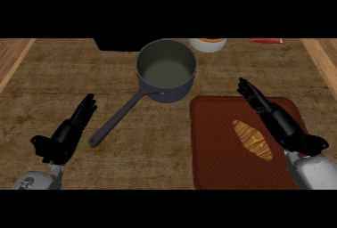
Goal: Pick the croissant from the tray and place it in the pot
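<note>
1. the wide brown wood-grained counter (pixel 66 80) is carrying everything, with pale wooden strips showing at its left and right edges.
2. the dark red rectangular tray (pixel 217 151) is lying at the right side of the counter, just beside the pot's base.
3. the dark grey metal pot (pixel 166 70) with a long straight handle is sitting upright above and left of the tray, its mouth open and nothing showing inside; the handle is pointing down and left.
4. the right hand (pixel 266 109) is hanging over the tray's right edge, fingers straight and holding nothing, just beside the croissant but not touching it.
5. the left hand (pixel 72 127) is resting at the lower left, fingers straight and empty, well apart from the pot handle.
6. the golden-brown striped croissant (pixel 252 139) is lying near the tray's middle, slanted, not yet picked up.
7. judging the step: the right hand is likely needing to lower over the croissant's middle, fingers across its short width, then lift clear before travelling over the pot's rim.
</note>
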You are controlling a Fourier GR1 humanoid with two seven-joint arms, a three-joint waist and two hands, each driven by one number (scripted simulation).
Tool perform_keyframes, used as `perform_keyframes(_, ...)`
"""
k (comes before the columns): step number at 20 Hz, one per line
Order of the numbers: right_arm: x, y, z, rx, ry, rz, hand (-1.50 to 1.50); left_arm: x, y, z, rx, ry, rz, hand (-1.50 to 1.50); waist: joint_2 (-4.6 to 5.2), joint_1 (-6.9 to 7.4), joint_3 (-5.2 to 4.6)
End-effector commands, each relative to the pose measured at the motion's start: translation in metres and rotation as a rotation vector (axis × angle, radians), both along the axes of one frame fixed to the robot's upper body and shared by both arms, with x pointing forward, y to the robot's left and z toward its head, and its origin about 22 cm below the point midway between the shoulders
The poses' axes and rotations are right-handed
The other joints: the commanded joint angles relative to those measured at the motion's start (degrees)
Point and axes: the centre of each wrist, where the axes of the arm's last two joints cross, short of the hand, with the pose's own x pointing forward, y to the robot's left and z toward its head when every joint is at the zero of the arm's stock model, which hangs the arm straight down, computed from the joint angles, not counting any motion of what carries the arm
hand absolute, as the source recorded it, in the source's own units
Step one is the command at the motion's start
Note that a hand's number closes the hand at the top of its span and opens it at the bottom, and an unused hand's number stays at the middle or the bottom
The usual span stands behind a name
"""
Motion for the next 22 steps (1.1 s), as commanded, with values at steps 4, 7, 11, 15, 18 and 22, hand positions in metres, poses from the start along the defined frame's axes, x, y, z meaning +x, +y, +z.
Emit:
perform_keyframes(4, -0.012, -0.021, -0.016, -0.172, 0.136, 0.253, 1.5, -0.004, 0.004, -0.009, 0.034, 0.131, -0.006, 0.0, 0.81, -0.08, 1.73)
perform_keyframes(7, 0.021, -0.058, 0.065, -0.585, -0.262, 0.05, 1.5, -0.011, -0.007, -0.021, 0.032, 0.217, -0.022, 0.0, -1.03, -1.87, 1.13)
perform_keyframes(11, -0.016, -0.042, -0.027, 0.015, -0.373, -0.144, -1.5, -0.006, -0.016, -0.013, -0.003, 0.242, -0.021, 0.0, 0.69, -1.96, 2.12)
perform_keyframes(15, -0.042, -0.072, -0.037, 0.156, -0.424, -0.061, -1.5, 0.008, -0.021, -0.005, 0.04, 0.254, -0.035, 0.0, 0.66, -1.35, 1.79)
perform_keyframes(18, -0.058, -0.095, -0.005, 0.048, -0.387, -0.002, -1.5, 0.009, -0.042, 0.001, 0.017, 0.263, -0.048, 0.0, 0.58, -0.87, 1.71)
perform_keyframes(22, -0.052, -0.102, 0.047, -0.203, -0.178, 0.031, -1.5, -0.009, -0.025, -0.016, 0.033, 0.275, -0.038, 0.0, 0.37, -1.16, 1.53)
